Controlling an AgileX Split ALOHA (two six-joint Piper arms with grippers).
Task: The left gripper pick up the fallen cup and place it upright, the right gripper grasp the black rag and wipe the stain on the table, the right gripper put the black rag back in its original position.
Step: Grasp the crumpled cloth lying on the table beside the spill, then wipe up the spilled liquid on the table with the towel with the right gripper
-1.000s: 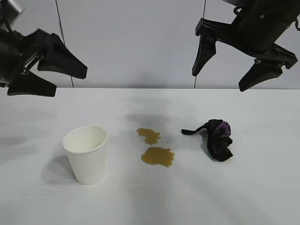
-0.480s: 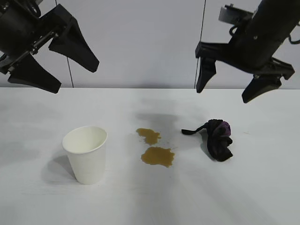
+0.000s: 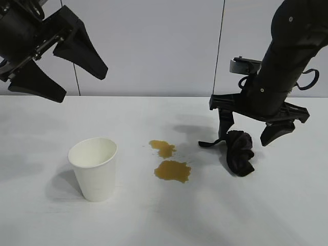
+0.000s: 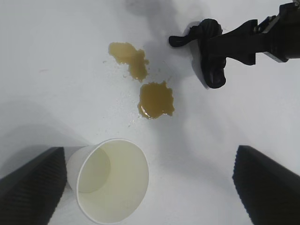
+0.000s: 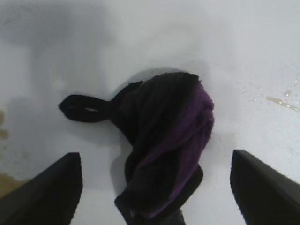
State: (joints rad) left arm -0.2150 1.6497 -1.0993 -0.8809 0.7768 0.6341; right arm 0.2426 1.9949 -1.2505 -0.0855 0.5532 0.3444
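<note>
The white paper cup [image 3: 94,167] stands upright on the white table [image 3: 41,133] at the left; it also shows in the left wrist view [image 4: 111,183]. My left gripper [image 3: 66,77] is open and empty, raised high above the cup at the upper left. The stain [image 3: 172,170] is two yellowish-brown blotches at the table's middle, also in the left wrist view [image 4: 156,100]. The black rag [image 3: 239,152] with purple folds lies right of the stain. My right gripper [image 3: 248,134] is open, low over the rag, one finger at each side. The right wrist view shows the rag [image 5: 166,140] between the fingers.
A grey wall with vertical seams [image 3: 220,48] stands behind the table. The table's front and far right are bare white surface [image 3: 287,215].
My right gripper has come down from high above to just over the black rag, still open. My left gripper rose slightly at first, then held still. Cup, stain and rag have not moved.
</note>
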